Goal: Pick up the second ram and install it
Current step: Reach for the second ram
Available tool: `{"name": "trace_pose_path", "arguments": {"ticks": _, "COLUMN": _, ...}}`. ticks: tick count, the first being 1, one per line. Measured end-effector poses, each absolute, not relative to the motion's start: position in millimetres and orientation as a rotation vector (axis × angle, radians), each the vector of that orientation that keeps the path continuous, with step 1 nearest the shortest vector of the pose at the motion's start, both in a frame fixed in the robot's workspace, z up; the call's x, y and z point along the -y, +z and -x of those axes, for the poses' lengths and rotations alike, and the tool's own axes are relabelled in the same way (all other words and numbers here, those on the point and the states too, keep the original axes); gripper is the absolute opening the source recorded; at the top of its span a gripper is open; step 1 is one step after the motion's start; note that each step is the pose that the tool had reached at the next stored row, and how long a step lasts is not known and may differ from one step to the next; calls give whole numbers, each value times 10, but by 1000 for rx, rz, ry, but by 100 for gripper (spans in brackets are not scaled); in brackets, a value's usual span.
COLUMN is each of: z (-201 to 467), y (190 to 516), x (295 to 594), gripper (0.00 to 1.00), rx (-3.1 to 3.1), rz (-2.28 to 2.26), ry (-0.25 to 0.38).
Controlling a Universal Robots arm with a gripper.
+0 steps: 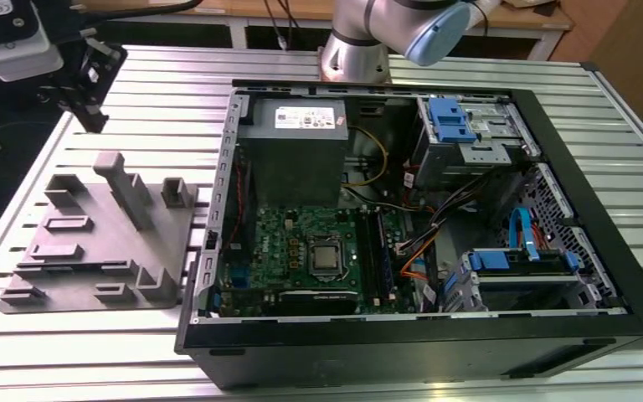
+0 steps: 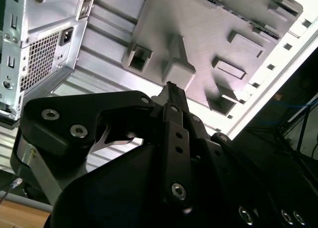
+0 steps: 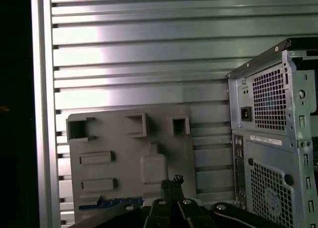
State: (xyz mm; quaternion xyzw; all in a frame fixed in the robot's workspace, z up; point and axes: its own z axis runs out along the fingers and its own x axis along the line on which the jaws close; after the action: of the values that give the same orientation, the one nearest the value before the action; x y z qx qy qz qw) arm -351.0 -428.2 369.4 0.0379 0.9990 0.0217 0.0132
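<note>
No legible text. White label on power supply: print too small. Sticker strip on case rear: same.

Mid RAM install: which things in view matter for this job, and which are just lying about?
Job: gripper; holder tray; second ram, perhaps, a dark-blue strip at the tray's edge; motherboard memory slots.
Lying about: power supply; blue drive cage; table.

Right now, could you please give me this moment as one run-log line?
gripper: shut, no load visible | position: raised, clear of grey holder tray | open computer case: beside tray
</note>
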Motion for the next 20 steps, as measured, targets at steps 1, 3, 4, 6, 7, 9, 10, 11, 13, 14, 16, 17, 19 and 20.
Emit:
{"name": "trace_pose_path", "arguments": {"ticks": 1, "z": 3525, "y": 3689, "x": 4288, "gripper": 7, "rx": -3112, "rz": -118, "ry": 68}}
{"name": "trace_pose_path", "arguments": {"ticks": 3, "z": 3560, "y": 3677, "x": 4293, "gripper": 7, "rx": -3112, "rz": -118, "ry": 68}}
{"name": "trace_pose_path", "arguments": {"ticks": 4, "z": 3576, "y": 3672, "x": 4296, "gripper": 7, "rx": -3112, "rz": -118, "ry": 68}}
{"name": "trace_pose_path", "arguments": {"ticks": 6, "z": 3611, "y": 3660, "x": 4302, "gripper": 7, "rx": -3112, "rz": -118, "ry": 68}}
{"name": "trace_pose_path", "arguments": {"ticks": 7, "z": 3627, "y": 3655, "x": 4305, "gripper": 7, "rx": -3112, "rz": -118, "ry": 68}}
{"name": "trace_pose_path", "arguments": {"ticks": 9, "z": 3661, "y": 3644, "x": 4312, "gripper": 7, "rx": -3112, "rz": -118, "ry": 68}}
{"name": "trace_pose_path", "arguments": {"ticks": 10, "z": 3680, "y": 3639, "x": 4315, "gripper": 7, "rx": -3112, "rz": -118, "ry": 68}}
{"name": "trace_pose_path", "arguments": {"ticks": 11, "z": 3697, "y": 3634, "x": 4318, "gripper": 7, "rx": -3112, "rz": -118, "ry": 68}}
{"name": "trace_pose_path", "arguments": {"ticks": 13, "z": 3732, "y": 3626, "x": 4325, "gripper": 7, "rx": -3112, "rz": -118, "ry": 68}}
{"name": "trace_pose_path", "arguments": {"ticks": 14, "z": 3748, "y": 3622, "x": 4328, "gripper": 7, "rx": -3112, "rz": -118, "ry": 68}}
{"name": "trace_pose_path", "arguments": {"ticks": 16, "z": 3780, "y": 3612, "x": 4336, "gripper": 7, "rx": -3112, "rz": -118, "ry": 68}}
{"name": "trace_pose_path", "arguments": {"ticks": 17, "z": 3795, "y": 3607, "x": 4340, "gripper": 7, "rx": -3112, "rz": -118, "ry": 68}}
{"name": "trace_pose_path", "arguments": {"ticks": 19, "z": 3828, "y": 3597, "x": 4349, "gripper": 7, "rx": -3112, "rz": -118, "ry": 68}}
{"name": "trace_pose_path", "arguments": {"ticks": 20, "z": 3844, "y": 3591, "x": 4354, "gripper": 7, "rx": -3112, "rz": -118, "ry": 68}}
